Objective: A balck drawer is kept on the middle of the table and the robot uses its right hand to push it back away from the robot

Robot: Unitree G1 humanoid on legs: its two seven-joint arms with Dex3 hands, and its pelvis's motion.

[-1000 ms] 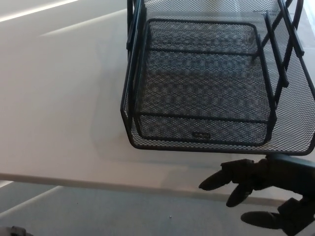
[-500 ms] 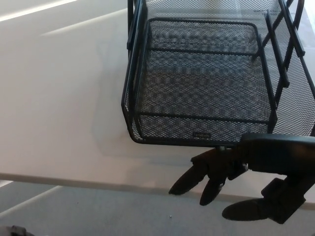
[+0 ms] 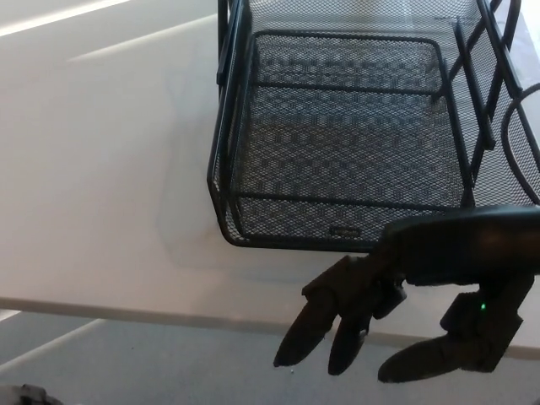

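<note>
Black wire-mesh drawer (image 3: 354, 143) sits on a white desk (image 3: 110, 169), filling the upper right of the head view. Its top and right side run out of the picture. It is a sliding mesh tray inside an outer mesh frame; the frame's upright bars show along the left edge and on the right side.

The tray's front lip is nearest the camera, close to the desk's near edge. A small dark label plate (image 3: 344, 230) is fixed at the middle of the front wall. Any writing on it is too small to read. No other text or brand mark is visible.

Right hand (image 3: 396, 295): enters from the right, forearm lying across the lower right of the view, just in front of the drawer's front lip. The two thick fingers (image 3: 325, 325) are close together and point down and to the left, past the desk edge and over the grey floor (image 3: 126, 363). The thumb (image 3: 439, 359) is separate, lower right. The hand holds nothing, thumb wide apart from the fingers. Whether the back of the hand touches the front lip, I cannot tell. A small green light (image 3: 482, 306) shows at the base of the thumb.

A thin dark cable loop (image 3: 509, 135) shows at the right edge, over the mesh.

Left hand: only a small dark part shows at the bottom left corner.
</note>
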